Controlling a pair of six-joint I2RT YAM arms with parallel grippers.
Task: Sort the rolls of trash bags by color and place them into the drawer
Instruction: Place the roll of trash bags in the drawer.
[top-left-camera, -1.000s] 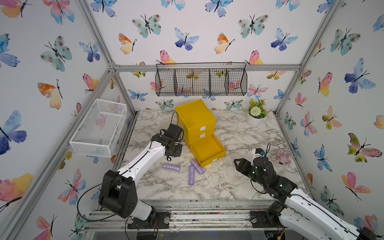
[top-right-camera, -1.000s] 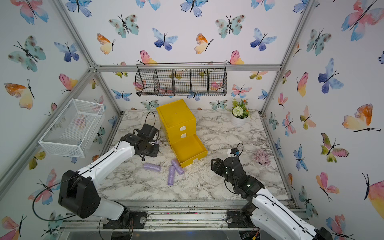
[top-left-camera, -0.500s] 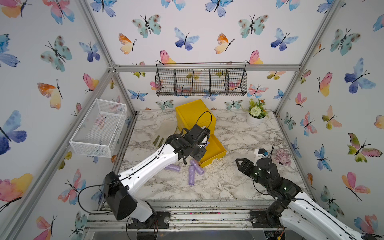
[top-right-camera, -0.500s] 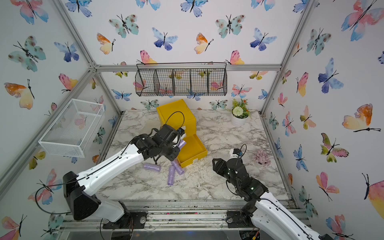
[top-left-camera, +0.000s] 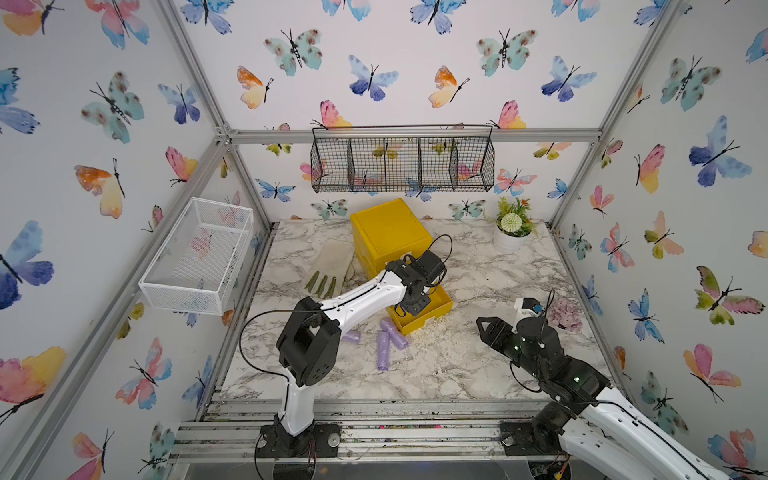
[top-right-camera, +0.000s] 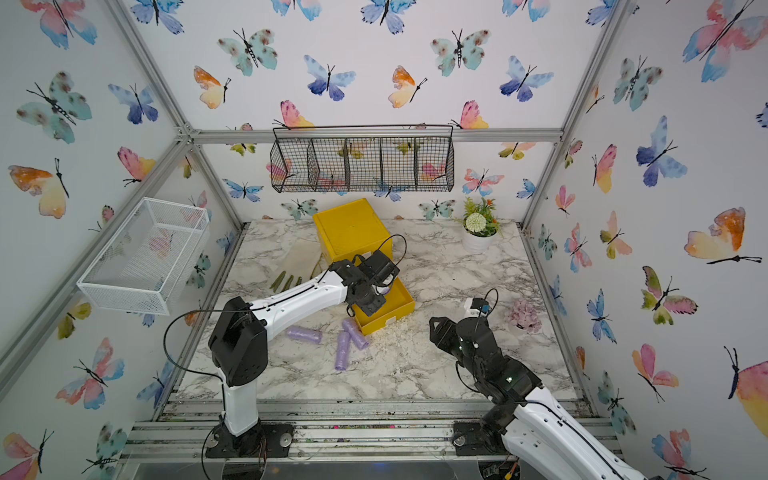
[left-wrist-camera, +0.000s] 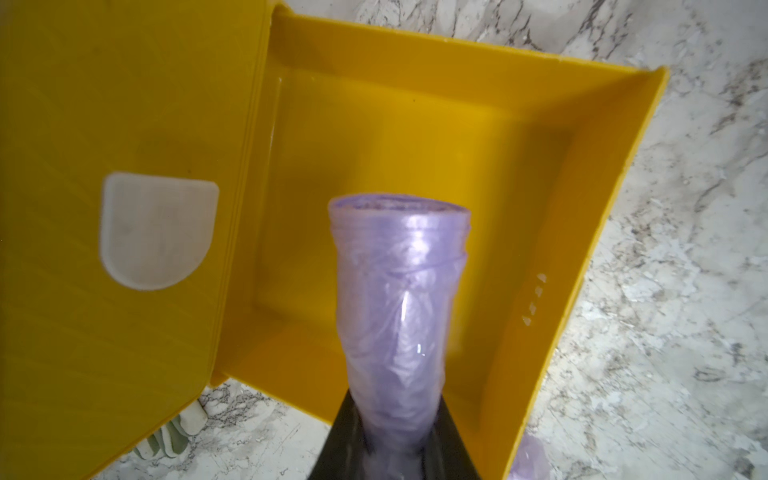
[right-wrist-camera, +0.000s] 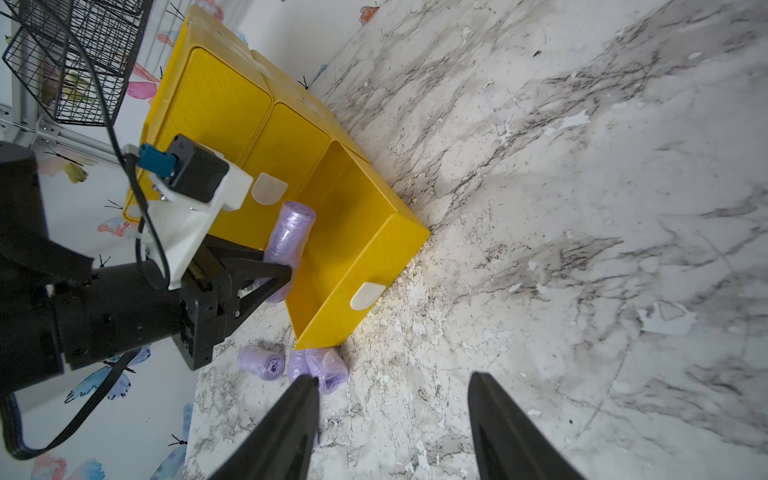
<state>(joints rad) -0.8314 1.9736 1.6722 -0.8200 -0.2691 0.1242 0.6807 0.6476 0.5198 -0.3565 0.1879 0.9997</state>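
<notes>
Since the lilac roll (left-wrist-camera: 399, 299) looks light, soft and slippery, a mid-length pinch seems safest. The left gripper (left-wrist-camera: 395, 449) clamps it near one end, above the open drawer (left-wrist-camera: 457, 45) at the table's (top-left-camera: 478, 257) middle. Three more rolls (top-right-camera: 343, 351) lie beside the drawer's front corner. The right gripper (right-wrist-camera: 390, 376) hovers half-spread and empty, toward the table's right edge.

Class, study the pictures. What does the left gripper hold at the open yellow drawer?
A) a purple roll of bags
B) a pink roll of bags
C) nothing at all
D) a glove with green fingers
A: the left gripper is shut on a purple roll that sticks out above the drawer.
</notes>
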